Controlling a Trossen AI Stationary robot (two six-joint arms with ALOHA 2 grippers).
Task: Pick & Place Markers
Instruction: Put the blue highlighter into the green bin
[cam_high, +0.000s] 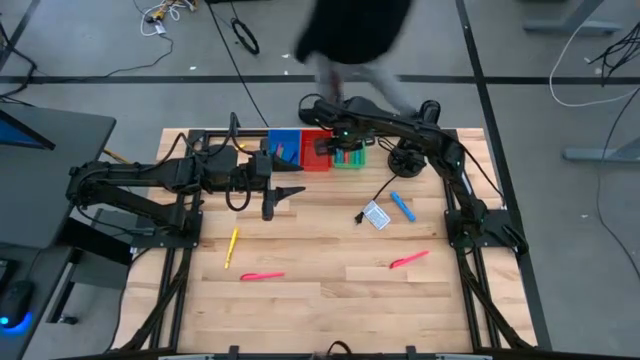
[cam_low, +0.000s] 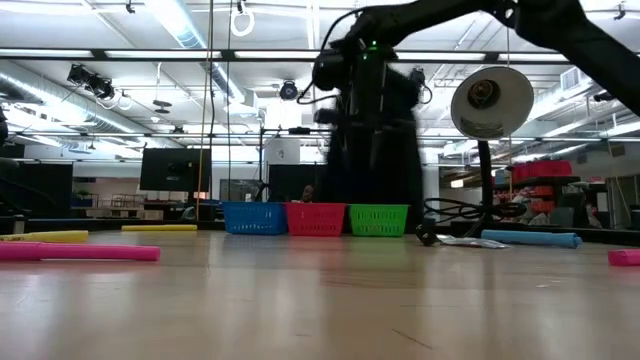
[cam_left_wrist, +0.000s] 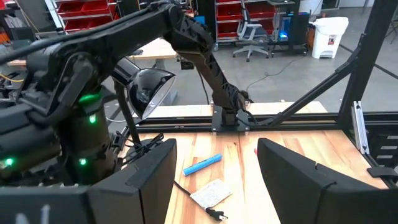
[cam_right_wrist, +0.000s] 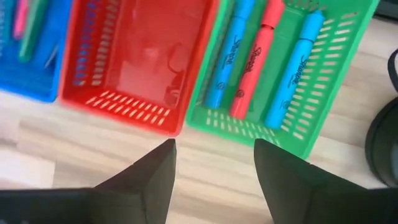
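High view, looking straight down on a pale wooden table (cam_high: 320, 300). Nearest the lower edge lie three loose markers: a pink marker (cam_high: 262, 276) at lower left, a yellow marker (cam_high: 232, 246) just above it, and a second pink marker (cam_high: 409, 260) at lower right. Farther up, right of centre, a blue marker (cam_high: 402, 206) lies beside a small white card (cam_high: 377, 215) with a cable. Bare wood stretches across the middle and bottom. The left gripper (cam_high: 283, 195) waits at centre left, its fingers spread with nothing between them. At the top centre stand a blue bin (cam_high: 283, 147), a red bin (cam_high: 315, 150) and a green bin (cam_high: 350, 157), side by side. The right gripper (cam_right_wrist: 213, 168) hovers over the red and green bins, fingers spread and empty. The green bin holds two blue markers (cam_right_wrist: 295, 68) and one red marker (cam_right_wrist: 254, 59), all capped, thick-barrelled and lying parallel. A blurred person (cam_high: 355, 40) stands beyond the table.
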